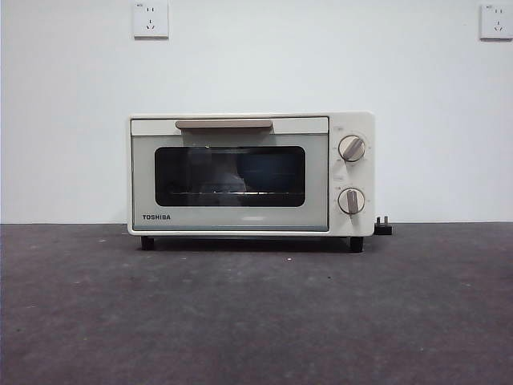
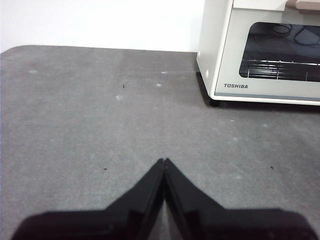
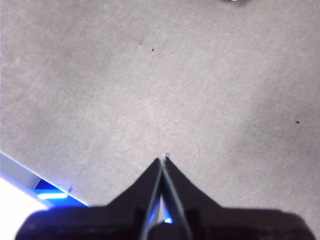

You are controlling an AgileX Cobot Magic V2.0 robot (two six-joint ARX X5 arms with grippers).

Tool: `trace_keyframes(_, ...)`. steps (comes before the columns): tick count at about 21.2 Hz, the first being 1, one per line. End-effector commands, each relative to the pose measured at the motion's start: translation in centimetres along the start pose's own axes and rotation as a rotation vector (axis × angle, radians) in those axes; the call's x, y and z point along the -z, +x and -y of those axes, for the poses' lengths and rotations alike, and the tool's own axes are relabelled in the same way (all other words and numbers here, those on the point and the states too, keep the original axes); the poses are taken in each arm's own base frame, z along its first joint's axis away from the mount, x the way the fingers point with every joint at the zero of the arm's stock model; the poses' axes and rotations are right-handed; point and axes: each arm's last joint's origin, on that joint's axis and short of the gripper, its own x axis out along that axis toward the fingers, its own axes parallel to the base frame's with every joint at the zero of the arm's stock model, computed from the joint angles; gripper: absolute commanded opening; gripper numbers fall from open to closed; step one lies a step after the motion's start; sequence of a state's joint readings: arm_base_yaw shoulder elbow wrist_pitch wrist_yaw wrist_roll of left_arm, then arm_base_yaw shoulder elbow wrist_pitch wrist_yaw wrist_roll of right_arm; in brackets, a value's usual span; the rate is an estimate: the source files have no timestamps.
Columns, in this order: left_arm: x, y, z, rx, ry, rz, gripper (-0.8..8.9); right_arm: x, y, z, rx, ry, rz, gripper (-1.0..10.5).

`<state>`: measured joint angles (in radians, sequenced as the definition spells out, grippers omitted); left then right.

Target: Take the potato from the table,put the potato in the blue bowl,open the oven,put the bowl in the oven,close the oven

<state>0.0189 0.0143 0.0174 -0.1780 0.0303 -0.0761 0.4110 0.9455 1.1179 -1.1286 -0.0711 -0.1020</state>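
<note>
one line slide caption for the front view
Closed oven on the table, blue bowl dimly visible behind its glass door; no arms in view.

Stood at the back edge of the table [image 1: 256,321]: the oven [image 1: 250,173], door shut, a black plug [image 1: 383,228] just beside its right foot. Lay open from there to the front edge, side to side.

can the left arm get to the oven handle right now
Probably yes. The left gripper, jaws shut, sits over bare table, with nothing between it and the oven. The door is closed, and the handle runs unobstructed along its top edge.
</note>
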Motion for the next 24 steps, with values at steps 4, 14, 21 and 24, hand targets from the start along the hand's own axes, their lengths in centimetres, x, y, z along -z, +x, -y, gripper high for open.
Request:
trace_keyframes(4, 0.3, 0.2, 0.0, -0.001, -0.008, -0.008, -0.04, 0.1, 0.3, 0.0, 0.0, -0.006, -0.005, 0.0)
trace_keyframes(14, 0.4, 0.2, -0.1, -0.002, -0.009, -0.024, -0.04, 3.8, -6.0, 0.9, 0.191, 0.048, 0.287, 0.0)
trace_keyframes(21, 0.5, 0.3, -0.1, -0.003, -0.009, -0.036, -0.04, 5.7, -4.4, 2.1, 0.402, 0.121, 0.726, 0.0)
trace_keyframes(24, 0.5, 0.3, -0.1, -0.003, -0.01, -0.04, -0.04, 7.5, -1.1, 2.2, 0.404, 0.09, 0.887, 0.0)
